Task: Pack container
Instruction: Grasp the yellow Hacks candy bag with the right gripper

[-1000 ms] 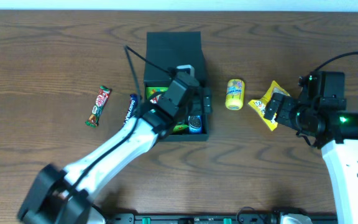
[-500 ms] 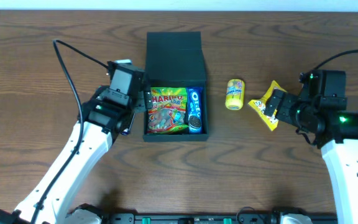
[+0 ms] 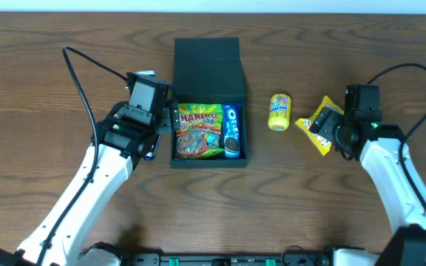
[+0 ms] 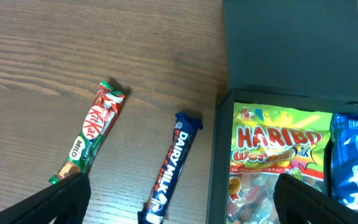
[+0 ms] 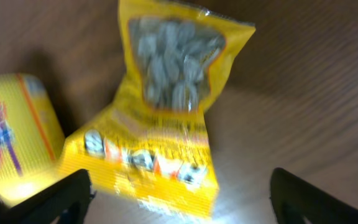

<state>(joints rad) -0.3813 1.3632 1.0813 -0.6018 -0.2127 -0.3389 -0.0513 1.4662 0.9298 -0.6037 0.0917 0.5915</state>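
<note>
The dark teal container (image 3: 209,162) stands open at the table's middle, its lid (image 3: 207,58) folded back. A Haribo bag (image 3: 198,130) and a blue Oreo pack (image 3: 232,130) lie inside. My left gripper (image 3: 164,121) is open and empty at the box's left wall. The left wrist view shows it (image 4: 182,205) above a Dairy Milk bar (image 4: 173,165), with a KitKat bar (image 4: 92,137) to the left and the container (image 4: 219,162) to the right. My right gripper (image 3: 331,127) is open and hangs over a yellow snack packet (image 5: 166,124).
A yellow can (image 3: 279,111) lies between the container and the yellow packet (image 3: 310,124); it also shows in the right wrist view (image 5: 17,137). The Dairy Milk bar (image 3: 151,150) peeks out under my left arm. A black cable loops at the left.
My left arm has drawn back from over the container to its left side, leaving the Haribo and Oreo packs inside. My right arm has shifted closer over the yellow packet.
</note>
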